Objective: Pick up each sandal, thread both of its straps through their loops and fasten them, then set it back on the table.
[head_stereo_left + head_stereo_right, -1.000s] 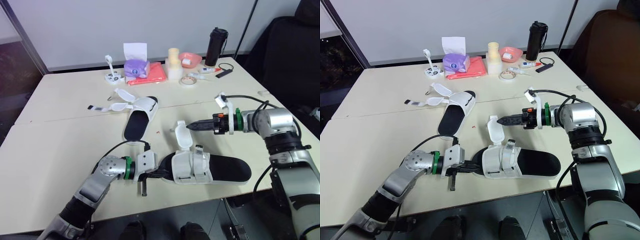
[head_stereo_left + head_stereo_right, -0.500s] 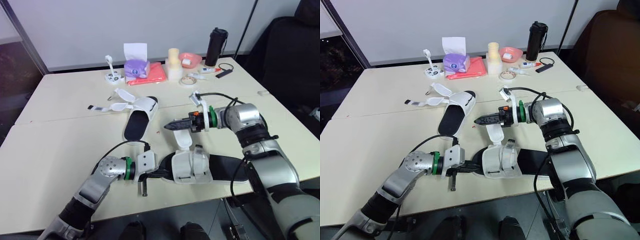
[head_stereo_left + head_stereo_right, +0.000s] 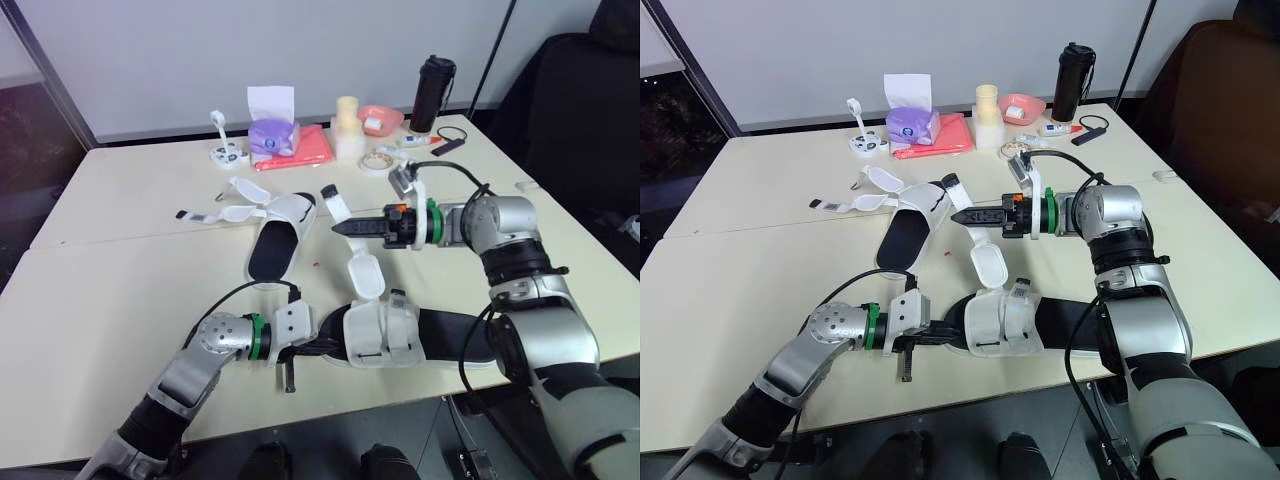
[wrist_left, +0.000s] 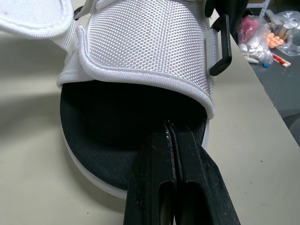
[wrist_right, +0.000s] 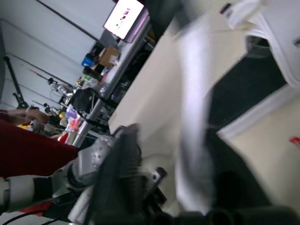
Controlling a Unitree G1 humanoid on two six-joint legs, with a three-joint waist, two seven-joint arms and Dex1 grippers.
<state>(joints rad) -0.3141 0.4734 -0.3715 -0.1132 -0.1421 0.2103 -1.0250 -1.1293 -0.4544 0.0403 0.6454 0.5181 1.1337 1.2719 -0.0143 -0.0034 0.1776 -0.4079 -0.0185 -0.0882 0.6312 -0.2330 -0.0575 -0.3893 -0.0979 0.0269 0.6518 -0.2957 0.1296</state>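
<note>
The near sandal (image 3: 420, 335), white upper on a black footbed, lies at the table's front. My left gripper (image 3: 318, 348) is shut on nothing at its toe edge, and in the left wrist view the black fingers (image 4: 187, 159) reach over the sole rim. One wide strap (image 3: 362, 275) rises from that sandal to my right gripper (image 3: 340, 227), which is closing on it; the strap's tip (image 3: 328, 193) sticks out past the fingers. The second sandal (image 3: 281, 236) lies farther back, its loose straps (image 3: 222, 213) spread to the left.
Along the table's far edge stand a purple tissue box (image 3: 272, 135) on a red cloth (image 3: 305, 150), cream cups (image 3: 348, 128), a pink bowl (image 3: 380, 118), a tape roll (image 3: 378, 161) and a black bottle (image 3: 432, 92). A dark chair (image 3: 590, 120) stands at the right.
My right gripper swung left to the near sandal's upright strap, began closing on it and moved up and toward the far side. The left gripper stayed put at the toe.
</note>
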